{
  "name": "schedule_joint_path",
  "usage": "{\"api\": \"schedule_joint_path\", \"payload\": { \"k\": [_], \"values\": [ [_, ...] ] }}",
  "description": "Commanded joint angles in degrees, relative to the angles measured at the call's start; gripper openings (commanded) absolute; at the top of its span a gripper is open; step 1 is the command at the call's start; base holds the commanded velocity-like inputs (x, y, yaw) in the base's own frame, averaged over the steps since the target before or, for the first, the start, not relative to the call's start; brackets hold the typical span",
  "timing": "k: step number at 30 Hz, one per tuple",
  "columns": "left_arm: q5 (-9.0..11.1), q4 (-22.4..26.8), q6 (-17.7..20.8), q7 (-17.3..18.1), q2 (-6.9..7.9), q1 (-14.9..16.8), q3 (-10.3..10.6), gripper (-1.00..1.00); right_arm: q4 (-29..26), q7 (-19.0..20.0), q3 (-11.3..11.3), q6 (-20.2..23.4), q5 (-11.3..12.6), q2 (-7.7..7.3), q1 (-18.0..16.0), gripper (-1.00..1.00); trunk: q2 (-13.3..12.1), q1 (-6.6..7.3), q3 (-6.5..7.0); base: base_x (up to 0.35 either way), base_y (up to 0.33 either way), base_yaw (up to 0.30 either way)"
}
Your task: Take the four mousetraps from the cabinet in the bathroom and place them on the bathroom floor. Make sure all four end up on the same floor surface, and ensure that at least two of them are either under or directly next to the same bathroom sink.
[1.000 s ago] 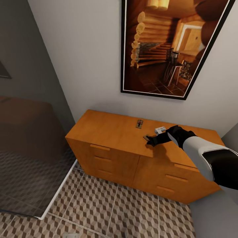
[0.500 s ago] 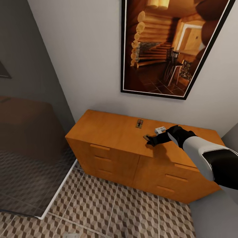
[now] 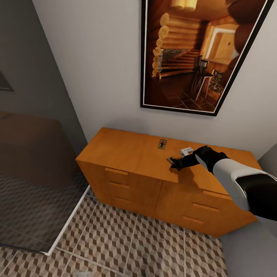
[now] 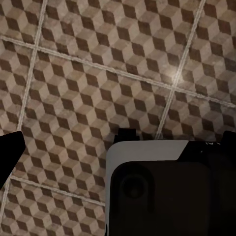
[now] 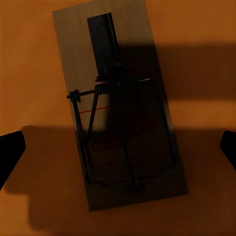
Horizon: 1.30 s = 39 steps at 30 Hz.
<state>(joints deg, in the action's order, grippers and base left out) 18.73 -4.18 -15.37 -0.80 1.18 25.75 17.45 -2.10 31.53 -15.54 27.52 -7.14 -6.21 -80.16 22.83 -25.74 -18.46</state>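
Right pincer (image 3: pixel 174 164) hangs wide open over a mousetrap (image 5: pixel 120 103) around the middle of the cabinet (image 3: pixel 127 154) top's depth, positioned to grasp.

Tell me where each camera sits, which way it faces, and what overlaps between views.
Head view: high on the robot, looking down at the cabinet by the wall; right arm reaches over its top.
Left wrist view: faces down at the bathroom floor; the robot's own white-and-black body shows.
Right wrist view: faces down on a mousetrap; open right claw straddles it.
Shared: that mousetrap and cabinet top, head and right wrist.
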Motion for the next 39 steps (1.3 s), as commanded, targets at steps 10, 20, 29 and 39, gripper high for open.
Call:
{"api": "schedule_joint_path", "payload": {
  "k": [10, 20, 29, 39],
  "values": [
    [0.27, -0.22, -0.36, -0.08, -0.04, 0.09, 0.48, 1.00, -0.05, 0.38, -0.01, 0.19, -0.68, 0.03, 0.01, -1.00, 0.08, -0.04, -0.11, 0.000, 0.000, 0.000],
    [0.26, -0.22, -0.36, -0.08, -0.04, 0.09, 0.49, 1.00, -0.02, 0.38, -0.01, 0.22, -0.68, 0.02, 0.01, -1.00, 0.08, -0.04, -0.11, 0.000, 0.000, 0.000],
    [0.26, -0.22, -0.36, -0.08, -0.04, 0.09, 0.49, 1.00, -0.03, 0.38, -0.01, 0.25, -0.68, 0.05, 0.01, -1.00, 0.08, -0.04, -0.11, 0.000, 0.000, 0.000],
    [0.27, -0.22, -0.36, -0.08, -0.04, 0.09, 0.48, 1.00, -0.03, 0.42, -0.01, 0.24, -0.68, -0.03, 0.01, -1.00, 0.08, -0.04, -0.11, 0.000, 0.000, 0.000]
  ]
}}
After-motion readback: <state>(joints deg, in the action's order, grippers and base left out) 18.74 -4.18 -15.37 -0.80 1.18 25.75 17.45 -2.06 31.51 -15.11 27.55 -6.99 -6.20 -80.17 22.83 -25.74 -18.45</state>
